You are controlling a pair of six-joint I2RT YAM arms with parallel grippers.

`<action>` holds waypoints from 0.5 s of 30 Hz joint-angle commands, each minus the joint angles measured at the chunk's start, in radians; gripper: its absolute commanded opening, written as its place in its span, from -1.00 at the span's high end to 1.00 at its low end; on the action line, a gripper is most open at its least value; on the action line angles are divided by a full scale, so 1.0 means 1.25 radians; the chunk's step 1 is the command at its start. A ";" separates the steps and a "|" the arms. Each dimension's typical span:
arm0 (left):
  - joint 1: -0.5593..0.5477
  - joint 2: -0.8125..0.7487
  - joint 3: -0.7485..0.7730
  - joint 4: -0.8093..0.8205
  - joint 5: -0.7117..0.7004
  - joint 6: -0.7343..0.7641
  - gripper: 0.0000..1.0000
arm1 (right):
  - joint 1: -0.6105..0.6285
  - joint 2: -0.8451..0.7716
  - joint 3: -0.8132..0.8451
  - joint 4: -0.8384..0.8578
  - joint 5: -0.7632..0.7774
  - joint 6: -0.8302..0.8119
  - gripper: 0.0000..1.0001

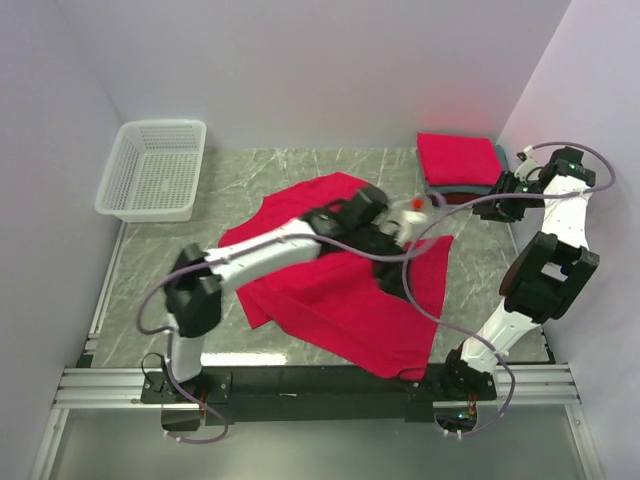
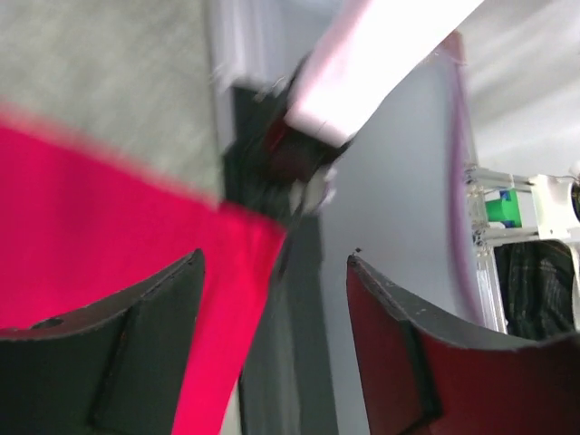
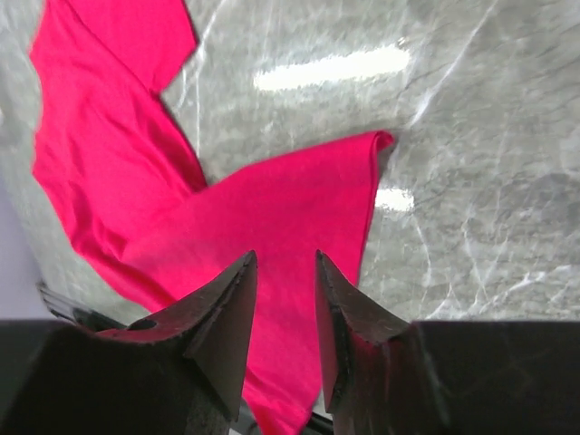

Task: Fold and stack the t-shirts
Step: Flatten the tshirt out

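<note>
A bright crimson t-shirt [image 1: 340, 295] lies spread and rumpled across the middle of the table. My left arm reaches over it. The left gripper [image 1: 405, 222] is open and empty near the shirt's right edge; in the left wrist view [image 2: 275, 256] its jaws stand wide apart above the shirt's edge [image 2: 91, 227]. My right gripper [image 1: 482, 208] hovers at the right, beside a folded stack [image 1: 458, 158] with a red shirt on top and darker layers under it. In the right wrist view [image 3: 285, 255] its jaws stand narrowly apart, holding nothing, above the spread crimson t-shirt.
A white lattice basket [image 1: 155, 170] stands at the back left. White walls close in the left, back and right. The marble tabletop [image 1: 270, 165] shows bare between basket and stack. The right arm's white link [image 2: 381, 63] shows close to the left gripper.
</note>
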State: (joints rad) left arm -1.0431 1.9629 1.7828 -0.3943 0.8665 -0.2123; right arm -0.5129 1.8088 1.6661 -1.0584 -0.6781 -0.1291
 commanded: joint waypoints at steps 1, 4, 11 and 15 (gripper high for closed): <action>0.138 -0.156 -0.110 -0.072 0.041 0.085 -0.36 | 0.048 -0.025 -0.015 -0.047 -0.005 -0.062 0.23; 0.291 -0.230 -0.215 -0.157 0.005 0.155 -0.25 | 0.136 -0.037 -0.075 -0.033 0.051 -0.078 0.28; 0.605 -0.260 -0.324 -0.296 -0.153 0.323 0.21 | 0.388 -0.022 -0.165 0.006 0.285 -0.087 0.57; 0.760 -0.244 -0.360 -0.402 -0.142 0.448 0.24 | 0.474 0.025 -0.184 0.028 0.397 -0.086 0.60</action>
State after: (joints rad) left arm -0.1791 1.6653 1.3586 -0.7357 0.7040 0.1661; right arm 0.0395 1.8118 1.4464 -1.0584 -0.3672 -0.2222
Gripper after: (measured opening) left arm 0.383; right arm 0.205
